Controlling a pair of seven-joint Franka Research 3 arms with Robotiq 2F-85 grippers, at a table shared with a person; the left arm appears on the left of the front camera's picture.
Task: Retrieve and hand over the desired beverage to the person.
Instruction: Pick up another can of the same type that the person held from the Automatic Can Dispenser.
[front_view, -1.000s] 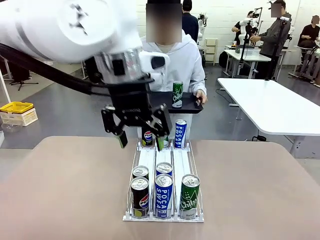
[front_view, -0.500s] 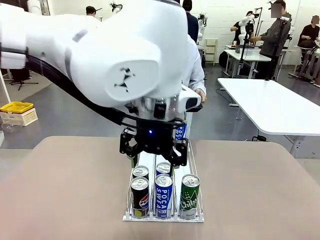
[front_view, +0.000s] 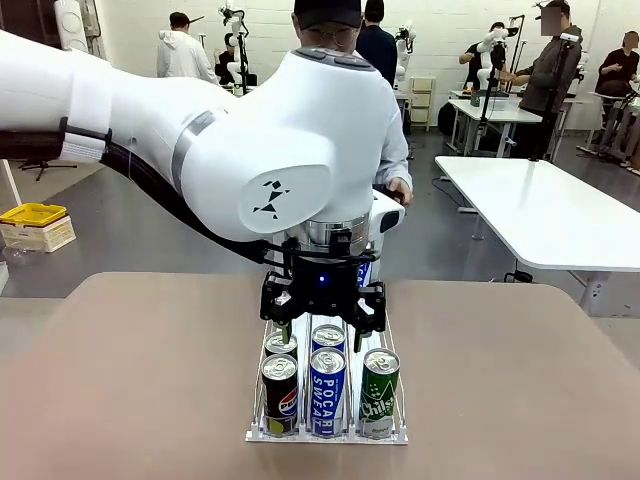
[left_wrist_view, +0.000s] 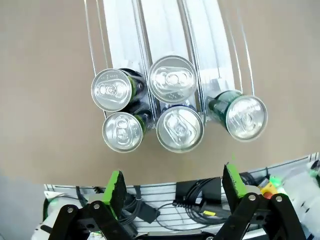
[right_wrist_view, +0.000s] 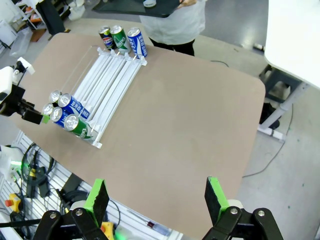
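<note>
Front: my left gripper (front_view: 322, 325) hovers wide open and empty over the near cans (front_view: 327, 390) in the rack (front_view: 325, 436).
Left wrist: no can between the fingers. Middle-lane can (left_wrist_view: 179, 128) looks rigid, slick, probably full; clamp mid-wall.
Right wrist: right gripper (right_wrist_view: 155, 197) open, empty, high above the counter (right_wrist_view: 190, 125).

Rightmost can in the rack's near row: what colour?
The can is green with white lettering; front view shows it best.

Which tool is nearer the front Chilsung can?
Left. The left tool hovers open close above the front Chilsung can; the right tool hangs high over the table, far off.
</note>
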